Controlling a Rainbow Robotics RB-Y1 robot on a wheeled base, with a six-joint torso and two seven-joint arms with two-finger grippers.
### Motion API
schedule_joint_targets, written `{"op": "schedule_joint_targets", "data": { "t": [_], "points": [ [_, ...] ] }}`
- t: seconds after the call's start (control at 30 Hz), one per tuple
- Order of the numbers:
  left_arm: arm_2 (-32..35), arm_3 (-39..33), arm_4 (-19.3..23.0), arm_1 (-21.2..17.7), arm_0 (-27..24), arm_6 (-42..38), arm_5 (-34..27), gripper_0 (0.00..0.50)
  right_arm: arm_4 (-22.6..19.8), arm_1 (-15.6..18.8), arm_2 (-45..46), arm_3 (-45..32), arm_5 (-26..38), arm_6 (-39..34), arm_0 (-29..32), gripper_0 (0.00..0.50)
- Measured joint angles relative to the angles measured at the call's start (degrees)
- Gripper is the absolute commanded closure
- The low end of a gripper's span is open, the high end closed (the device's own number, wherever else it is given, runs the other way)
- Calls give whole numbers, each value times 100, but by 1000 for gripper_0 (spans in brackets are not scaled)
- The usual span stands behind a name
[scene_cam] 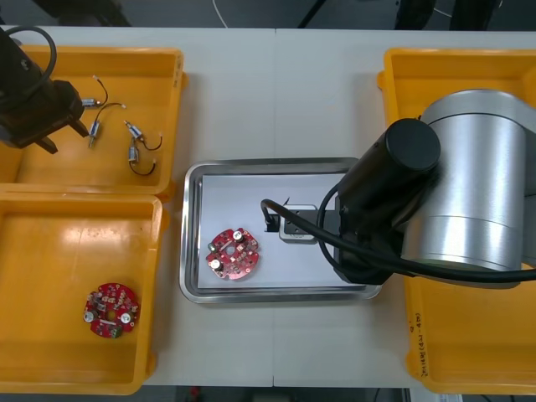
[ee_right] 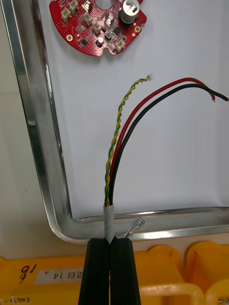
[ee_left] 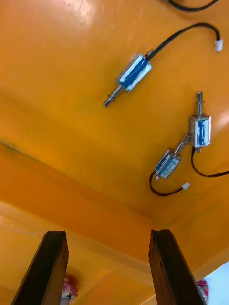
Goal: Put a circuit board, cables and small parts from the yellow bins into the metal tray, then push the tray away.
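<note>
The right arm covers the right half of the metal tray and a circuit board lies near-left in it, leaving bare white floor along its far left side, and open table beyond its far rim.

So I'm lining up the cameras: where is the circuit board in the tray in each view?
Front view: circuit board in the metal tray, left part.
Right wrist view: circuit board beyond the cables held by the right gripper.
Left wrist view: cannot tell.
Shared landmark: the metal tray's shiny rim.
</note>
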State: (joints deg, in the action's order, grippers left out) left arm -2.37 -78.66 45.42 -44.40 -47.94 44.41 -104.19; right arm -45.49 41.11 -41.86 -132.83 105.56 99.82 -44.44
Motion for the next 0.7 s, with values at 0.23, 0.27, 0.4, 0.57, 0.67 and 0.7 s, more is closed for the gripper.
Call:
{"op": "schedule_joint_targets", "data": {
  "t": [0.23, 0.27, 0.4, 0.57, 0.67, 0.7],
  "points": [
    [0, 542, -90, 0, -231, 0, 549, 0, 34, -194, -141, 603, -423, 68, 0, 500],
    [0, 634, -104, 0, -261, 0, 666, 0, 76, -208, -165, 668, -490, 73, 0, 500],
    [0, 1028, -186, 1, -375, 0, 1122, 0, 325, -219, -354, 810, -692, 91, 0, 500],
    [-60, 1621, -315, 1, -545, 10, 1850, 0, 583, -219, -715, 985, -1000, 268, -1, 500],
    [-176, 1972, -365, 1, -639, 153, 2343, 0, 585, -219, -874, 1172, -1170, 269, -2, 500],
    [-208, 2065, -377, 1, -661, 264, 2467, 0, 586, -219, -910, 1225, -1204, 269, -2, 500]
  ]
}}
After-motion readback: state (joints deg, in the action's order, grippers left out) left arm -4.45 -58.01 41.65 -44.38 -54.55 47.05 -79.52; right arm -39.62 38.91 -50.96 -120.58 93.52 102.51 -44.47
